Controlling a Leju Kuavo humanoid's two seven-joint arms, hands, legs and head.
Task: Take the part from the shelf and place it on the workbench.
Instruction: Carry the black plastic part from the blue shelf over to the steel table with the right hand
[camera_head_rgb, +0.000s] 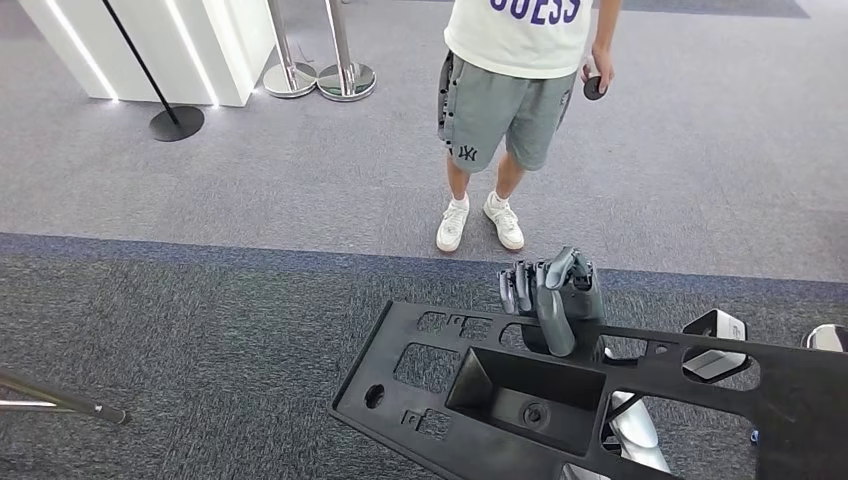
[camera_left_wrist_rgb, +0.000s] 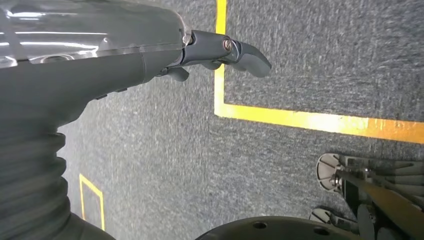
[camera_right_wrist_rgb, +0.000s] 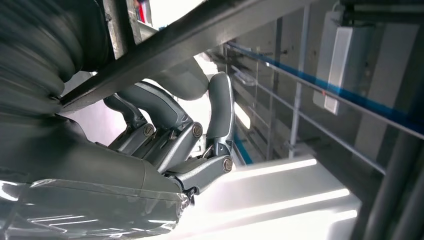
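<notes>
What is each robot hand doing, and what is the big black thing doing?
Large flat black plastic part with cut-out holes: held up off the floor, tilted.
Right hand: grips the part's far edge.
Left hand: holds nothing, hangs over grey carpet.

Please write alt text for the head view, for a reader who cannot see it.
The robot's right hand grips the far edge of a large black plastic part with cut-outs, held above grey carpet. A person in white T-shirt, grey shorts and white sneakers stands facing it.
</notes>
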